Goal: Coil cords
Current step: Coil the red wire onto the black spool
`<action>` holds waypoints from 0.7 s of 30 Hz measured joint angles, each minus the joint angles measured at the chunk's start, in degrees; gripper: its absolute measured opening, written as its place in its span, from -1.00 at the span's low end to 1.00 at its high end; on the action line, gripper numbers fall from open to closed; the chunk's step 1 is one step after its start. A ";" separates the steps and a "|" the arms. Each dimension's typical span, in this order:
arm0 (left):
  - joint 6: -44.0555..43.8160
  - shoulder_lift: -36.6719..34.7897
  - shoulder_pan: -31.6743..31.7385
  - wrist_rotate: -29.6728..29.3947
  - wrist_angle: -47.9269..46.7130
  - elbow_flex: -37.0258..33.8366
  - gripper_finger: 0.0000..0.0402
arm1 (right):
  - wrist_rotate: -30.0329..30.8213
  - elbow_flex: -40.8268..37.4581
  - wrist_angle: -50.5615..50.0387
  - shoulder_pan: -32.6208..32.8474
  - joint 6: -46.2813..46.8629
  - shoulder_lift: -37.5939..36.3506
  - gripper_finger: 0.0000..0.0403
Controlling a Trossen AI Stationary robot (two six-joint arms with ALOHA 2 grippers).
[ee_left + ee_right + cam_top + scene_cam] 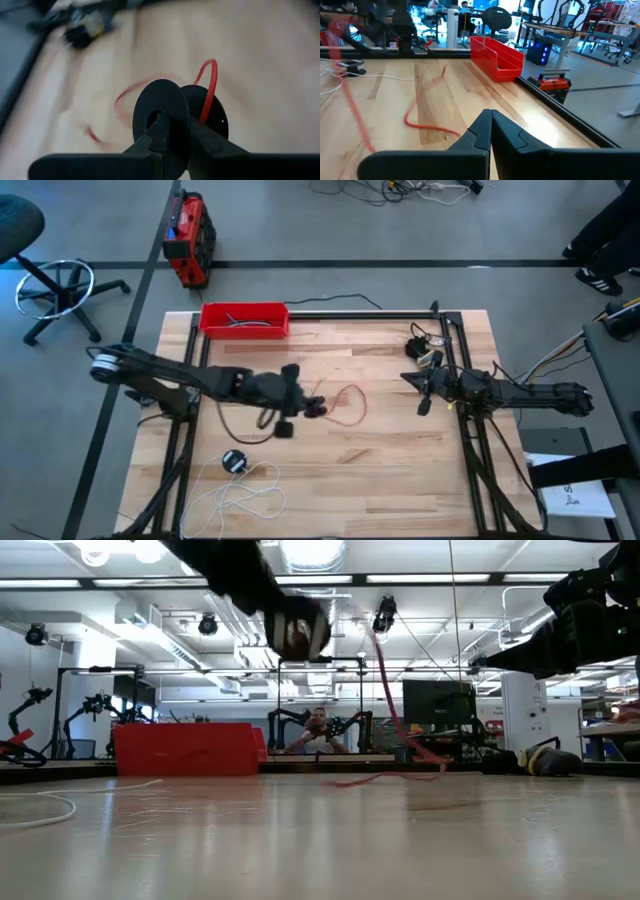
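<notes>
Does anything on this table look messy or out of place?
Both cords are loose. The white cord sprawls in tangles at the table's near left corner. The red cord lies in a loose loop mid-table, one end raised by the left gripper, which clamps its black disc. The right gripper is shut and empty.

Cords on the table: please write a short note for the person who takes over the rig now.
Left end effector: shut on the red cord's disc, raised above mid-table.
Right end effector: shut, holding nothing, waiting at the right side.
Red cord: loose loop at mid-table, one end lifted.
White cord: loose at the front left, its disc on the wood.
Done: nothing coiled.
Left: coil both.
</notes>
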 joint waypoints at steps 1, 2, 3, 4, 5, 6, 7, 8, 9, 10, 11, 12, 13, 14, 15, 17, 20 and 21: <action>-0.55 -1.58 0.03 2.68 2.55 -1.65 -0.86 | 0.02 0.00 0.00 0.02 0.00 0.00 -1.00; -0.93 -3.10 0.04 5.60 6.06 -3.69 -0.87 | 0.00 0.00 -0.01 0.00 0.00 -0.01 -1.00; -1.37 -4.34 0.04 8.30 10.21 -5.75 -0.87 | 0.00 0.00 -0.01 0.02 -0.01 0.00 -1.00; -1.89 -5.48 0.05 11.05 15.35 -8.02 -0.86 | 0.01 0.00 -0.01 0.02 0.00 -0.01 -1.00; -2.47 -6.50 0.16 13.69 20.00 -10.37 -0.86 | 0.01 0.01 -0.01 0.02 0.00 -0.01 -1.00; -3.36 -7.23 0.33 15.99 24.71 -12.70 -0.85 | 0.01 0.01 -0.01 0.00 0.00 -0.01 -1.00; -4.42 -7.67 0.58 17.88 29.34 -14.73 -0.85 | 0.01 0.01 -0.01 0.00 0.00 -0.01 -1.00; -5.48 -7.83 0.89 19.10 33.02 -16.67 -0.85 | 0.01 0.01 0.01 0.02 -0.02 -0.01 -1.00; -6.43 -7.88 1.27 19.58 35.78 -18.27 -0.86 | 0.01 0.00 -0.01 0.00 0.00 -0.01 -1.00; -7.35 -7.89 1.73 19.68 37.83 -19.65 -0.87 | 0.01 0.00 -0.01 0.02 -0.02 -0.01 -1.00; -8.27 -7.87 2.28 19.77 39.39 -20.76 -0.88 | 0.01 0.00 0.07 0.01 -0.09 0.00 -1.00; -9.10 -7.66 2.88 19.79 40.34 -21.42 -0.88 | 0.03 -0.01 0.23 0.01 -0.59 -0.01 -1.00; -9.74 -7.41 3.51 19.80 41.02 -21.84 -0.88 | 0.03 -0.02 0.80 0.02 -1.42 -0.01 -1.00; -10.38 -7.21 4.08 19.80 41.20 -22.28 -0.88 | 0.01 -0.03 2.03 0.02 -1.77 0.01 -1.00; -10.78 -6.83 4.66 19.79 40.95 -22.60 -0.88 | -0.17 -0.06 3.75 0.02 -1.69 0.01 -1.00; -10.80 -5.70 5.58 19.23 41.01 -22.82 -0.88 | -1.75 -0.06 7.77 0.00 3.28 -0.03 -1.00; -10.15 -4.38 6.50 16.60 41.18 -23.02 -0.89 | -2.16 -0.03 11.11 0.02 15.88 -0.03 -1.00; -9.77 -3.84 6.69 15.25 41.14 -23.00 -0.90 | -1.03 -0.03 11.97 0.00 17.63 -0.01 -1.00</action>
